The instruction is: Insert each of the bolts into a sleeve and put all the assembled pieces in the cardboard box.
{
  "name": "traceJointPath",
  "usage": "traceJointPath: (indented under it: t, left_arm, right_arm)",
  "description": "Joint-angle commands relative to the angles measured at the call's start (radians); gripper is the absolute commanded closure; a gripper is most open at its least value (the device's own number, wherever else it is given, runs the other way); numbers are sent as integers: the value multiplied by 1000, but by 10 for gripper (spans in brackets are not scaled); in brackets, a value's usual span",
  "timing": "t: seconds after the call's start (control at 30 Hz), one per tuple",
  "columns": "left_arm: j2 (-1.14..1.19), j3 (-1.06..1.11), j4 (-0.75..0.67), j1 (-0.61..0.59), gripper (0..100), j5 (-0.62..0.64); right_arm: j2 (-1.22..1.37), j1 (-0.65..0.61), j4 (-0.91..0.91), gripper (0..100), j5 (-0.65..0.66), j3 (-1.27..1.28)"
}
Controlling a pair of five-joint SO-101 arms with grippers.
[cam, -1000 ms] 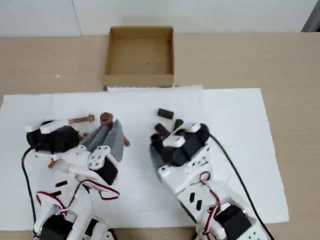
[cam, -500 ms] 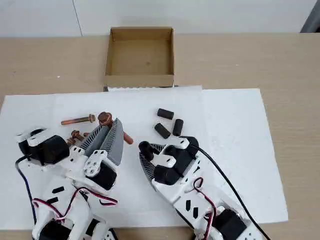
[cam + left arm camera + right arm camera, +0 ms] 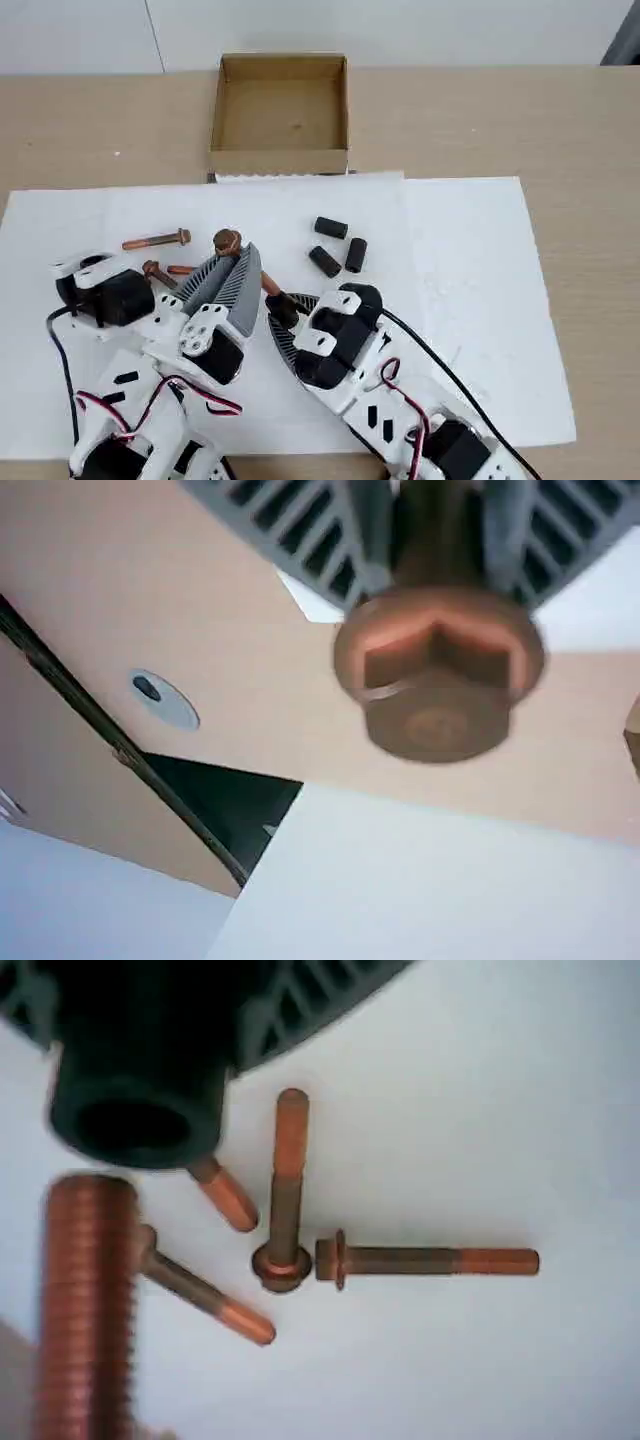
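Nearest, the left end effector pinched a copper bolt, head up and shaft slanting toward the right end effector. That one gripped a black sleeve just beside the bolt's tip, closer than 0.5 s earlier. Beyond lay loose bolts, 3 sleeves and bare sheet rightward, then the cardboard box at the sheet's far edge.
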Motion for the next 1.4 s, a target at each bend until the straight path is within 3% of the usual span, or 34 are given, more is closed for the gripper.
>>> traceJointPath:
  t: [0.0,0.7,0.9,1.17,1.37]
  left_arm:
    - [-6,-5,-21,6,994,0]
    - [-3,-4,66,23,994,-2]
    - [-9,25,184,170,994,-117]
    - [-5,31,250,176,994,-232]
    - [-8,28,262,170,987,-236]
  right_arm:
    - [-10,-2,-25,995,11,-12]
    - [-12,-1,-67,995,54,-12]
    - [-12,-1,-67,995,54,-12]
    - [-12,-1,-67,995,54,-12]
    - [-12,-1,-67,995,54,-9]
